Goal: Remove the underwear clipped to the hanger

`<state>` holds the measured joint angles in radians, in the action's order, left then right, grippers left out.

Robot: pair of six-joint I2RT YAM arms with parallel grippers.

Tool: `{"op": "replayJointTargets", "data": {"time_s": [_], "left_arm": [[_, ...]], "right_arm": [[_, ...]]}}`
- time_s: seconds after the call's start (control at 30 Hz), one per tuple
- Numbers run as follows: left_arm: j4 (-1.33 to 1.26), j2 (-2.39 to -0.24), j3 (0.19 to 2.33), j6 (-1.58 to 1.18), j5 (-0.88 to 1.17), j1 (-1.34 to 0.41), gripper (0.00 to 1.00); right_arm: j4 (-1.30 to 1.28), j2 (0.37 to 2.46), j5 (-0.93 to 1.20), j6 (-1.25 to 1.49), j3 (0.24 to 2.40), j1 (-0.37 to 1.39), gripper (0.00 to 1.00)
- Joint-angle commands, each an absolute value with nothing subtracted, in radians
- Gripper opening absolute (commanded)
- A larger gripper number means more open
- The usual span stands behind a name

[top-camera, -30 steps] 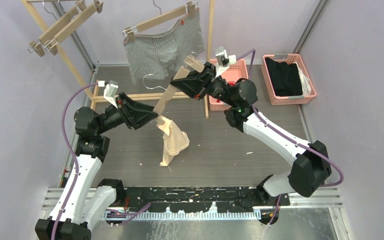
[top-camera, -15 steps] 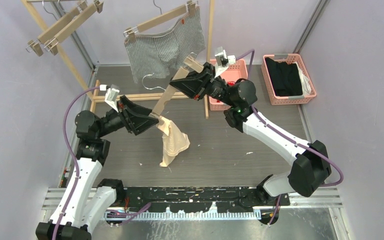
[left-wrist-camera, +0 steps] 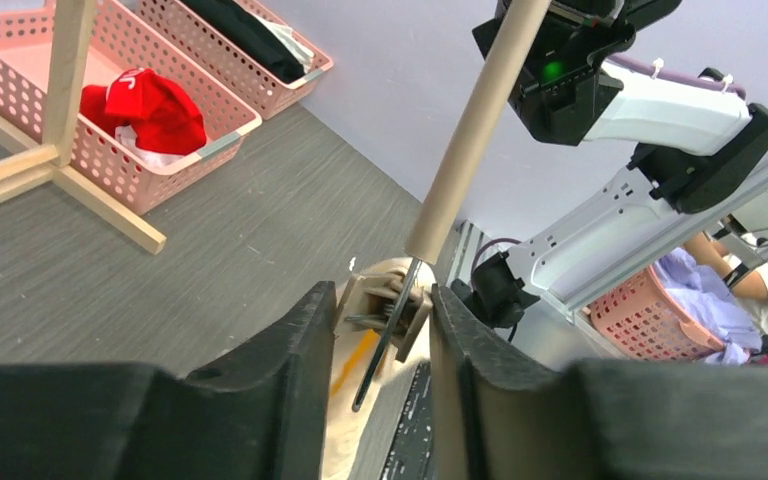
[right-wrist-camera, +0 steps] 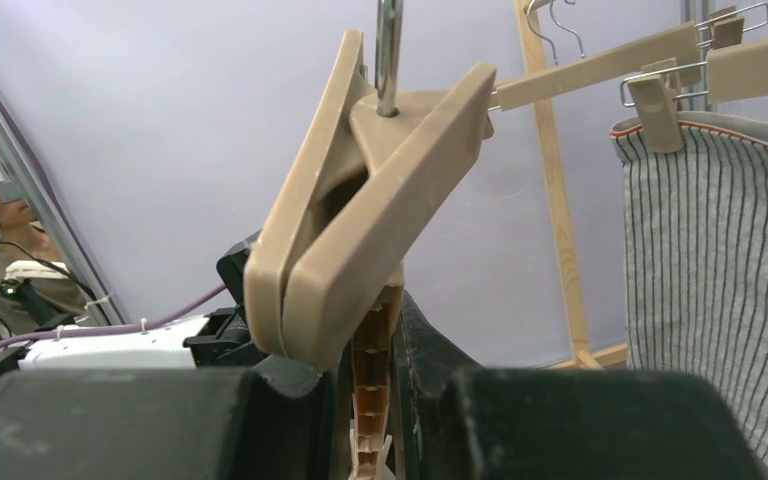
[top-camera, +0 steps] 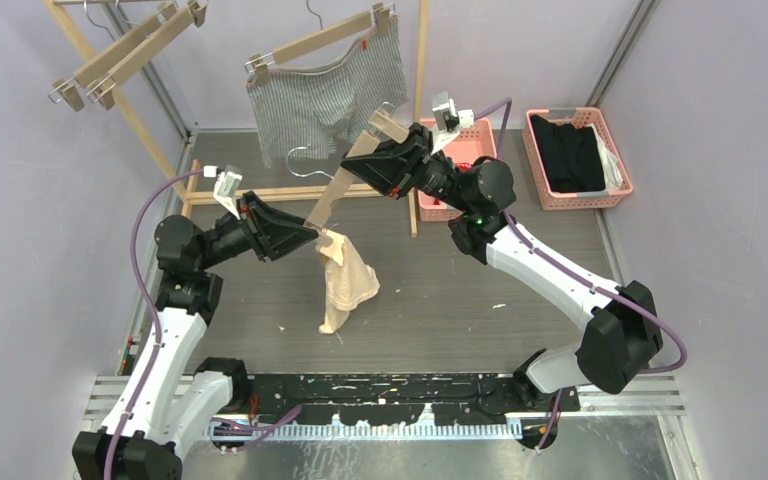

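My right gripper point(top-camera: 360, 165) is shut on the upper part of a wooden hanger point(top-camera: 335, 195) and holds it tilted in the air; its bar shows between the fingers in the right wrist view point(right-wrist-camera: 372, 380). A beige underwear piece point(top-camera: 348, 285) hangs from the hanger's lower clip. My left gripper point(top-camera: 312, 235) is closing around that clip point(left-wrist-camera: 390, 300), with the beige cloth point(left-wrist-camera: 360, 440) below it. Grey-and-white pinstriped boxer briefs point(top-camera: 325, 95) hang clipped to another hanger on the rack. A red piece point(left-wrist-camera: 150, 105) lies in a pink basket point(top-camera: 440, 205).
A second pink basket point(top-camera: 535, 165) at the right holds black clothing point(top-camera: 572, 155). A wooden rack post point(top-camera: 420, 60) stands behind my right gripper, its base bar point(top-camera: 260, 192) on the floor. Empty clip hangers point(top-camera: 125, 55) hang at the top left.
My left arm has shifted slightly, staying at the lower clip. The hanger, the beige piece and my right arm have hardly moved.
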<state>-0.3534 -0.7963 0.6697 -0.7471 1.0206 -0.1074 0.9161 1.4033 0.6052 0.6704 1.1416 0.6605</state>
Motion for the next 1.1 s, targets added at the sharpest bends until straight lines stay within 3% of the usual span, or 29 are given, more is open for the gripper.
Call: {"op": "replayJointTargets", "data": {"time_s": [0.0, 0.1, 0.3, 0.33, 0.43, 0.53, 1.07], "left_arm": [[-0.492, -0.816, 0.684, -0.803, 1.044, -0.11, 0.21], [-0.494, -0.821, 0.681, -0.805, 1.033, -0.11, 0.05], [-0.496, -0.815, 0.698, -0.81, 1.035, -0.11, 0.0], [-0.495, -0.812, 0.703, -0.813, 1.034, -0.11, 0.05], [-0.494, -0.799, 0.717, -0.818, 1.026, -0.11, 0.4], [-0.488, -0.786, 0.74, -0.814, 1.018, -0.11, 0.52], [-0.521, -0.82, 0.779, -0.834, 1.035, -0.117, 0.54]], "right_arm": [[0.992, 1.387, 0.579, 0.674, 1.181, 0.669, 0.01], [0.99, 1.385, 0.582, 0.674, 1.181, 0.67, 0.01], [0.982, 1.379, 0.583, 0.67, 1.177, 0.669, 0.01], [0.982, 1.378, 0.584, 0.671, 1.175, 0.669, 0.01], [0.984, 1.376, 0.589, 0.672, 1.175, 0.672, 0.01], [0.984, 1.372, 0.591, 0.673, 1.171, 0.673, 0.01], [0.99, 1.38, 0.585, 0.669, 1.183, 0.703, 0.01]]}}
